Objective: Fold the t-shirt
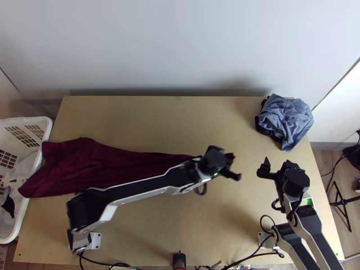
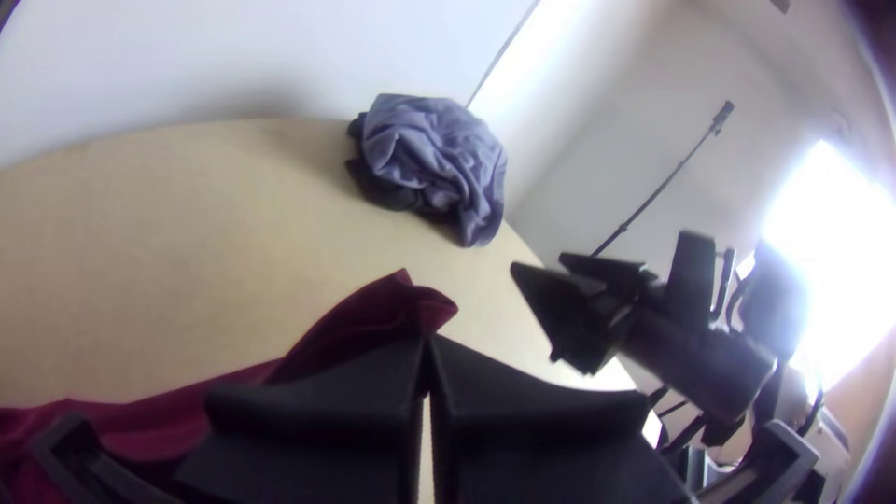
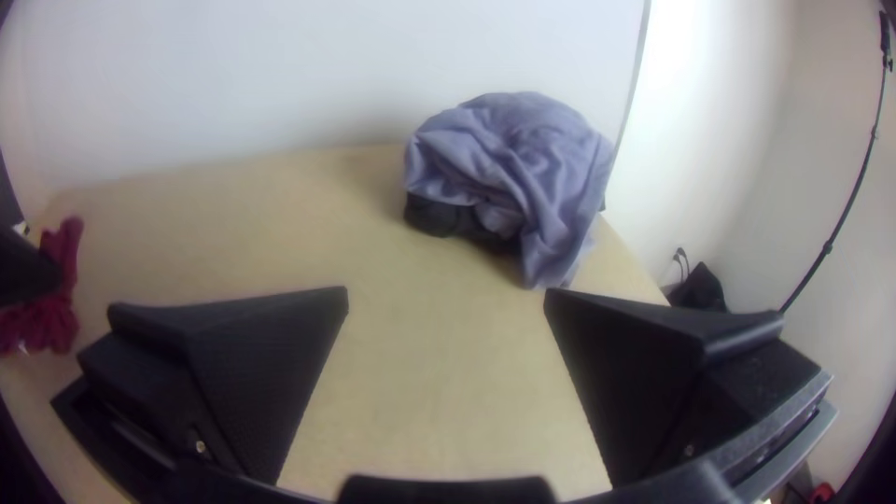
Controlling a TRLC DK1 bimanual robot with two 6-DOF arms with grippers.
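Light wooden table (image 1: 135, 243) beneath a stretched-out maroon t-shirt (image 1: 108, 164).

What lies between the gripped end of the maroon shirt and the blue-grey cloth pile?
Bare tabletop, in the top view, from the shirt end in the left gripper to the pile.

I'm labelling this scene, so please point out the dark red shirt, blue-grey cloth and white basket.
Dark red shirt (image 1: 83, 164): top view, middle of its wide part.
Blue-grey cloth (image 3: 527, 131): right wrist view, near its top.
White basket (image 1: 36, 120): top view, its rim.
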